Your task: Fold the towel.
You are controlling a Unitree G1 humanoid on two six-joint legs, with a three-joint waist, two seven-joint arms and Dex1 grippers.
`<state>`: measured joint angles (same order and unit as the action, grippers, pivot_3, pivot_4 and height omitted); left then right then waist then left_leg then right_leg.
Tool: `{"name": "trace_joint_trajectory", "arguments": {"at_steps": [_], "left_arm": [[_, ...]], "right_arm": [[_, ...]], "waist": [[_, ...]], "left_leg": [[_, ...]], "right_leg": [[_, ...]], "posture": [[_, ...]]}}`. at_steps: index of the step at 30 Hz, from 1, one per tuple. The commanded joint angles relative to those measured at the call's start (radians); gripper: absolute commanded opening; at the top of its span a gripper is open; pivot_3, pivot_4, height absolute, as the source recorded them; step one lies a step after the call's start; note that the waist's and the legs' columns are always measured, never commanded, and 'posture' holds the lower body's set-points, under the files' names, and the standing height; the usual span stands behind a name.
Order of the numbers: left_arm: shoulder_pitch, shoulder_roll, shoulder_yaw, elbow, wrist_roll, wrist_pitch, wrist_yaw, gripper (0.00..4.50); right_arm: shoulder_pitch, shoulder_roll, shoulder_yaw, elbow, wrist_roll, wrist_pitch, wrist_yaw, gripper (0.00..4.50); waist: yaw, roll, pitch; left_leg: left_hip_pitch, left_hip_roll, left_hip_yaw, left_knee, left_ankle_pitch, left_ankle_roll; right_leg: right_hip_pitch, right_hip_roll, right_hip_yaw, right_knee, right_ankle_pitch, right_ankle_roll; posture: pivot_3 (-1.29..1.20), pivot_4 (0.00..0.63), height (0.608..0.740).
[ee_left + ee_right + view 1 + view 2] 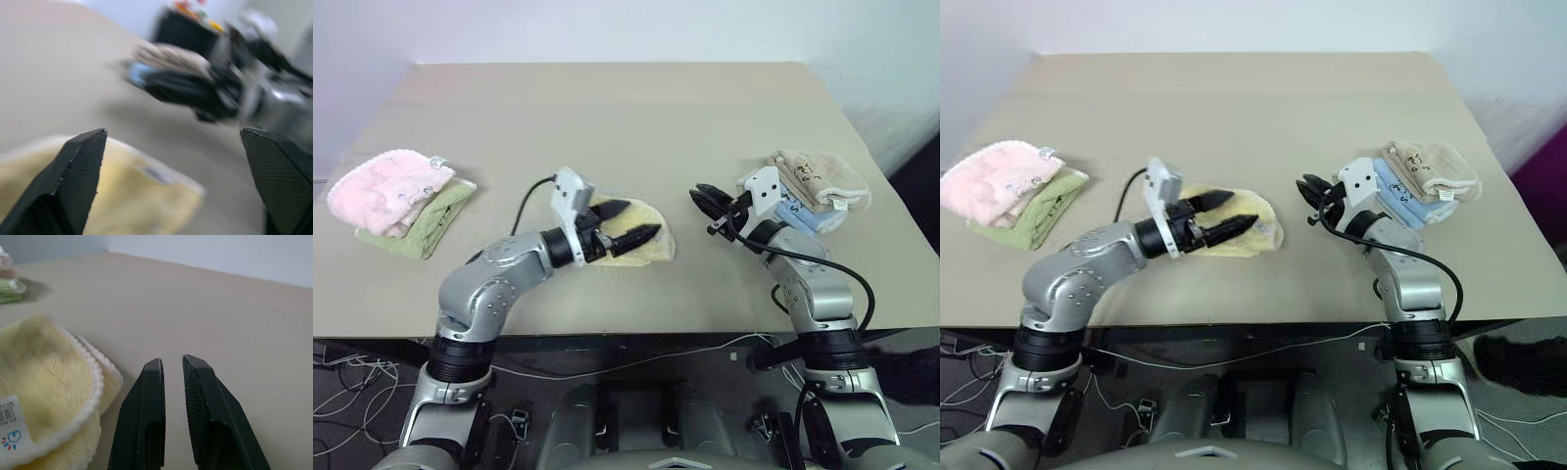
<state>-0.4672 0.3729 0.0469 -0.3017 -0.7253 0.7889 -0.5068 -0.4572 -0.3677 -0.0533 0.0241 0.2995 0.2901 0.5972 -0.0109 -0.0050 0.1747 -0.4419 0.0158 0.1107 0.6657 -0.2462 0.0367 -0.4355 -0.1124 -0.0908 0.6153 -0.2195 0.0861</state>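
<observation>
Left hand [643, 220] spread over folded towel [651, 247] (untouched), right hand [703, 199] nearly closed, apart.

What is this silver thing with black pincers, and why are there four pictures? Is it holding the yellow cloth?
It is a robot with two arms. Two pictures come from cameras in its head, looking down at a table. The other two come from cameras on its wrists, looking along the pincers. The left gripper is open above the folded yellow towel and holds nothing. The right gripper is nearly shut, empty, beside the towel. On the robot's left lie a pink towel on a green one. On its right a beige cloth lies on a blue one.
</observation>
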Motion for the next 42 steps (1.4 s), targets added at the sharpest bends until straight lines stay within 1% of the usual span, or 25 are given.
{"name": "trace_joint_trajectory", "arguments": {"at_steps": [1, 2, 3, 4, 9, 11, 13, 18, 23, 25, 26, 27, 29, 30, 32, 33, 35, 36, 37, 39, 41, 42], "left_arm": [[-0.018, 0.024, 0.067, 0.061, 0.083, -0.086, 0.054, 4.20], [-0.011, 0.041, 0.061, 0.083, 0.125, -0.125, 0.047, 4.00], [-0.004, 0.053, 0.053, 0.102, 0.157, -0.155, 0.037, 3.82], [0.000, 0.059, 0.047, 0.117, 0.177, -0.178, 0.029, 3.52], [0.007, 0.033, 0.047, 0.119, 0.155, -0.227, -0.037, 1.82], [0.020, 0.031, 0.022, 0.114, 0.162, -0.233, -0.071, 1.17], [0.038, 0.041, -0.020, 0.124, 0.203, -0.246, -0.095, 0.46], [0.091, 0.056, -0.133, 0.223, 0.349, -0.335, -0.126, 0.46], [0.100, 0.043, -0.215, 0.408, 0.490, -0.427, -0.116, 0.46], [0.103, 0.031, -0.216, 0.451, 0.506, -0.460, -0.119, 0.46], [0.105, 0.022, -0.206, 0.459, 0.500, -0.468, -0.121, 0.46], [0.107, 0.016, -0.197, 0.463, 0.496, -0.474, -0.123, 0.46], [0.112, 0.009, -0.178, 0.453, 0.481, -0.490, -0.134, 0.46], [0.116, 0.004, -0.166, 0.440, 0.468, -0.499, -0.139, 0.46], [0.130, -0.023, -0.100, 0.360, 0.375, -0.482, -0.151, 0.46], [0.132, -0.035, -0.045, 0.306, 0.310, -0.452, -0.139, 0.46], [0.127, -0.035, 0.044, 0.228, 0.217, -0.391, -0.113, 0.46], [0.126, -0.018, 0.084, 0.197, 0.191, -0.376, -0.107, 0.46], [0.127, -0.005, 0.105, 0.178, 0.179, -0.368, -0.105, 0.46], [0.128, 0.034, 0.133, 0.166, 0.191, -0.362, -0.099, 0.46], [0.136, 0.093, 0.149, 0.177, 0.234, -0.378, -0.103, 0.46], [0.145, 0.129, 0.150, 0.196, 0.272, -0.397, -0.105, 0.46]], "right_arm": [[-0.049, 0.022, 0.020, -0.078, 0.030, 0.022, 0.009, 0.09], [-0.057, 0.034, 0.036, -0.086, 0.031, 0.034, 0.009, 0.00], [-0.067, 0.047, 0.054, -0.091, 0.032, 0.045, 0.012, 0.00], [-0.077, 0.059, 0.068, -0.092, 0.034, 0.057, 0.016, 0.00], [-0.124, 0.120, 0.132, -0.066, 0.032, 0.085, 0.023, 0.00], [-0.139, 0.153, 0.161, -0.038, 0.029, 0.095, 0.026, 0.00], [-0.133, 0.167, 0.191, -0.007, 0.006, 0.088, 0.032, 0.00], [-0.100, 0.181, 0.260, 0.131, -0.068, 0.072, 0.031, 0.00], [-0.088, 0.195, 0.292, 0.308, -0.140, 0.028, 0.020, 0.00], [-0.084, 0.200, 0.291, 0.351, -0.155, 0.002, 0.024, 0.00], [-0.080, 0.200, 0.290, 0.357, -0.157, -0.007, 0.027, 0.00], [-0.076, 0.200, 0.288, 0.359, -0.159, -0.014, 0.030, 0.00], [-0.067, 0.198, 0.283, 0.346, -0.154, -0.032, 0.040, 0.00], [-0.063, 0.197, 0.278, 0.334, -0.149, -0.040, 0.046, 0.00], [-0.050, 0.192, 0.257, 0.263, -0.116, -0.045, 0.067, 0.00], [-0.045, 0.185, 0.235, 0.210, -0.089, -0.033, 0.076, 0.00], [-0.037, 0.165, 0.195, 0.118, -0.048, -0.005, 0.083, 0.00], [-0.035, 0.152, 0.166, 0.067, -0.020, 0.021, 0.083, 0.00], [-0.033, 0.143, 0.148, 0.035, -0.002, 0.040, 0.083, 0.00], [-0.032, 0.125, 0.106, -0.021, 0.040, 0.093, 0.073, 0.00], [-0.033, 0.093, 0.056, -0.072, 0.101, 0.178, 0.076, 0.00], [-0.034, 0.074, 0.027, -0.085, 0.135, 0.238, 0.073, 0.00]], "waist": [[0.000, 0.000, 0.000], [-0.001, 0.000, 0.000], [-0.001, 0.000, 0.000], [-0.002, 0.000, 0.000], [0.003, 0.000, 0.000], [0.000, 0.000, 0.000], [-0.001, 0.000, 0.000], [-0.001, 0.000, 0.000], [-0.002, 0.000, -0.003], [-0.002, 0.000, -0.005], [-0.002, 0.000, -0.006], [-0.002, 0.000, -0.007], [-0.002, 0.000, -0.010], [-0.002, 0.001, -0.010], [-0.002, 0.001, -0.010], [-0.002, 0.001, -0.010], [-0.002, 0.000, -0.009], [-0.002, 0.001, -0.009], [-0.003, 0.001, -0.009], [-0.003, 0.001, -0.009], [-0.003, 0.001, -0.009], [-0.002, 0.001, -0.009]], "left_leg": [[0.000, 0.000, 0.000, 0.000, 0.000, 0.000], [0.000, 0.000, 0.000, 0.000, 0.000, 0.000], [0.000, 0.000, 0.000, 0.000, 0.000, 0.000], [0.000, 0.000, 0.000, 0.000, 0.000, 0.000], [0.000, 0.000, 0.000, 0.001, 0.000, 0.000], [0.000, 0.000, 0.000, 0.001, 0.000, 0.000], [0.000, 0.000, 0.000, 0.001, 0.000, 0.000], [0.000, 0.000, 0.000, 0.001, 0.000, 0.000], [0.001, 0.000, 0.000, 0.001, 0.000, 0.000], [0.007, 0.000, 0.000, 0.000, 0.000, 0.000], [0.011, 0.000, 0.000, -0.001, -0.001, 0.000], [0.015, 0.000, 0.000, -0.002, -0.004, 0.005], [0.016, 0.000, -0.001, -0.002, -0.005, 0.006], [0.017, 0.000, -0.001, -0.002, -0.007, 0.004], [0.016, 0.000, -0.001, -0.002, -0.007, 0.004], [0.015, 0.000, -0.001, -0.002, -0.007, 0.004], [0.012, 0.000, -0.001, -0.002, -0.006, 0.005], [0.010, 0.000, -0.002, -0.001, -0.005, 0.006], [0.009, 0.000, -0.002, -0.001, -0.002, 0.002], [0.009, 0.000, -0.002, -0.001, -0.002, 0.000], [0.009, 0.000, -0.002, -0.001, -0.002, 0.001], [0.009, 0.000, -0.002, -0.001, -0.004, 0.005]], "right_leg": [[0.000, 0.000, 0.000, 0.000, 0.000, 0.000], [0.000, 0.000, 0.000, 0.000, 0.000, 0.000], [0.000, 0.000, 0.000, 0.000, 0.000, 0.000], [0.000, 0.001, -0.001, 0.000, 0.000, 0.000], [0.000, 0.000, -0.001, 0.000, 0.000, 0.000], [0.001, 0.000, -0.001, 0.000, 0.000, 0.000], [0.001, 0.000, -0.001, 0.000, 0.000, 0.000], [0.001, 0.000, -0.001, 0.000, 0.000, 0.000], [0.001, 0.000, -0.002, 0.000, 0.000, 0.000], [0.007, 0.000, -0.002, -0.001, 0.000, 0.000], [0.011, 0.000, -0.002, -0.001, 0.000, 0.000], [0.015, 0.000, -0.002, -0.001, 0.000, 0.000], [0.015, -0.001, -0.002, -0.001, 0.000, -0.001], [0.015, -0.002, -0.001, -0.001, 0.000, -0.001], [0.015, -0.004, -0.001, -0.001, 0.000, -0.001], [0.014, -0.005, -0.001, -0.001, 0.000, -0.001], [0.011, -0.006, -0.001, -0.001, 0.000, -0.001], [0.009, -0.006, -0.001, 0.000, 0.000, -0.001], [0.008, -0.006, -0.001, 0.000, 0.000, -0.001], [0.008, -0.005, -0.001, 0.000, 0.000, -0.001], [0.008, -0.005, -0.001, 0.000, 0.000, -0.001], [0.008, -0.005, -0.001, 0.000, 0.000, -0.001]], "posture": [[0.00, 0.150, 0.740], [0.00, 0.150, 0.740], [0.00, 0.150, 0.740], [0.00, 0.150, 0.740], [0.00, 0.150, 0.740], [0.00, 0.150, 0.740], [0.00, 0.150, 0.740], [0.00, 0.150, 0.740], [0.00, 0.150, 0.740], [0.00, 0.150, 0.740], [0.00, 0.150, 0.740], [0.00, 0.150, 0.740], [0.00, 0.150, 0.740], [0.00, 0.150, 0.740], [0.00, 0.150, 0.740], [0.00, 0.150, 0.740], [0.00, 0.150, 0.740], [0.00, 0.150, 0.740], [0.00, 0.150, 0.740], [0.00, 0.150, 0.740], [0.00, 0.150, 0.740], [0.00, 0.150, 0.740]]}}
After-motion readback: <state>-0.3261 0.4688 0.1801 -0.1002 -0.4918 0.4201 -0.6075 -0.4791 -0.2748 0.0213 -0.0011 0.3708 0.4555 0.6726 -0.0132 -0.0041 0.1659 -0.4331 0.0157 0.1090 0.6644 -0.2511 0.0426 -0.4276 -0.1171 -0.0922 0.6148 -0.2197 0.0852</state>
